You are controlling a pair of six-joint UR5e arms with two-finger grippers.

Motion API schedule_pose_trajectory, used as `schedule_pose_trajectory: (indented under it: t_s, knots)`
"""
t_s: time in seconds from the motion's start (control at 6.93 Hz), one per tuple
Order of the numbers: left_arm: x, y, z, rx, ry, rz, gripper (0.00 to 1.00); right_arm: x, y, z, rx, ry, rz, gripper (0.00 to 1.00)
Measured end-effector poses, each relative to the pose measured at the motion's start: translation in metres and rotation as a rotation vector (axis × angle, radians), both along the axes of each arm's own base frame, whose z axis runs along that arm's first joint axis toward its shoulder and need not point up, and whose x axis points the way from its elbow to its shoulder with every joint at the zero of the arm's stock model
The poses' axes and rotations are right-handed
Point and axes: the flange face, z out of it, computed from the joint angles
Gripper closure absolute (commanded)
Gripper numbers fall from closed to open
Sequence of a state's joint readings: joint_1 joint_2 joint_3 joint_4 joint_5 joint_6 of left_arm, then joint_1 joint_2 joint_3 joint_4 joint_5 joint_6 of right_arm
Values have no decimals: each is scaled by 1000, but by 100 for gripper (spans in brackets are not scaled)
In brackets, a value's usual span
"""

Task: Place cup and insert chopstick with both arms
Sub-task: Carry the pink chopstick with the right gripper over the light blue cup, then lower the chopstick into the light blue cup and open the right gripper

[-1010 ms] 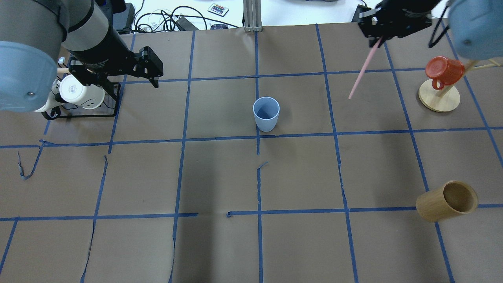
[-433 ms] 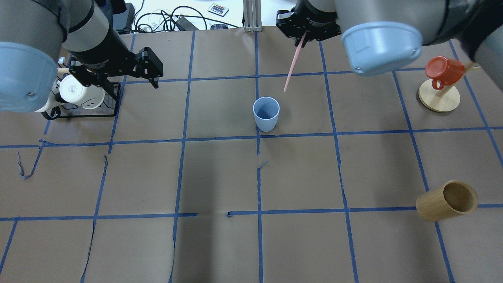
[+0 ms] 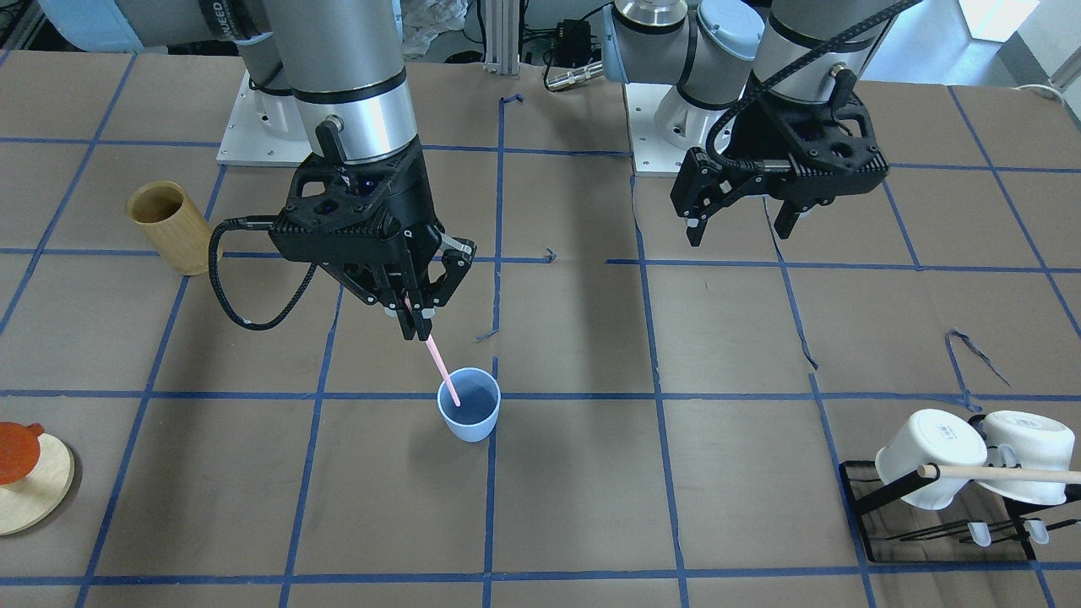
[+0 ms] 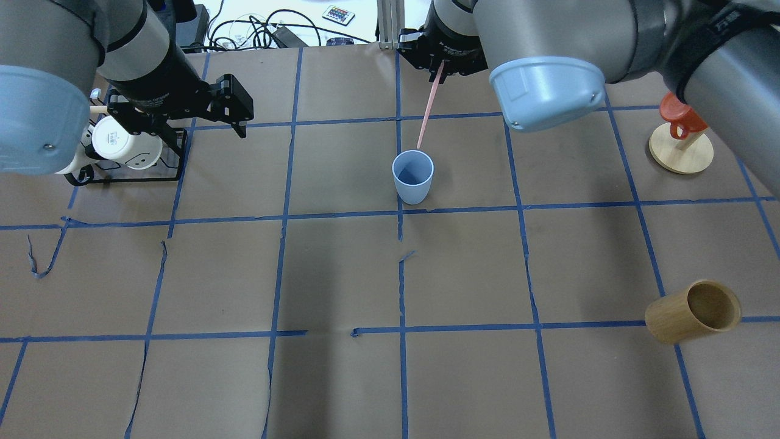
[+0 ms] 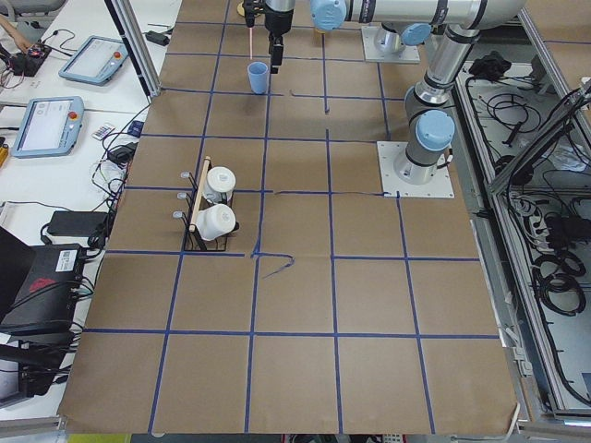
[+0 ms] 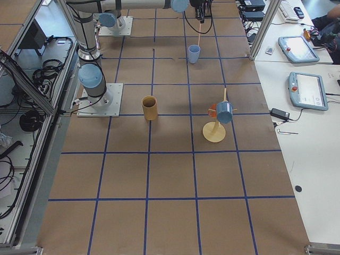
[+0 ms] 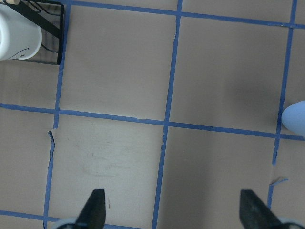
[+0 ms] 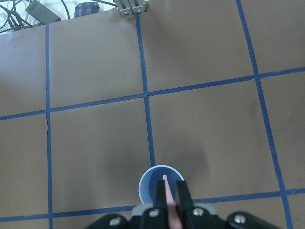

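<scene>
— Where's the cup?
— The blue cup (image 4: 413, 177) stands upright mid-table; the pink chopstick (image 4: 428, 110) slants down to its mouth, tip over the opening.
— Who holds it?
— The right gripper (image 3: 414, 325), jaws pinched on its upper end; off to the side, the left gripper (image 3: 741, 230) hangs wide, holding nothing, beside the mug rack (image 4: 128, 179).

Left wrist view: cup (image 7: 295, 117) mostly cropped

Right end effector (image 3: 414, 325) and pink chopstick (image 3: 442, 370) now farther left, tip over blue cup (image 3: 469, 431).
</scene>
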State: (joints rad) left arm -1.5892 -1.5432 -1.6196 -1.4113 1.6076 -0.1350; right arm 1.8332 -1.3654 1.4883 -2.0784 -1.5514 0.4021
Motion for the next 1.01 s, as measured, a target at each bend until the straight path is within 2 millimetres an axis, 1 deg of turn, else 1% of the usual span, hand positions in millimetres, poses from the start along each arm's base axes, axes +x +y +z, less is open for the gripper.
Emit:
schedule_pose_trajectory:
  t_s: [0.29,0.43,0.58,0.72,0.87,1.01]
  knots:
    - [0,0,0,1,-1,0,0,3,-7,-18,25,-2,-21,100]
    - [0,0,0,2,-1,0,0,6,-7,-23,41,-7,-38,100]
    - [0,0,0,2,-1,0,0,10,-5,-26,54,-4,-43,58]
    - [0,0,0,2,-1,0,0,13,-4,-28,62,-1,-42,30]
    - [0,0,0,2,-1,0,0,15,-3,-29,64,0,-42,5]
    - [0,0,0,2,-1,0,0,15,-3,-29,61,0,-42,0]
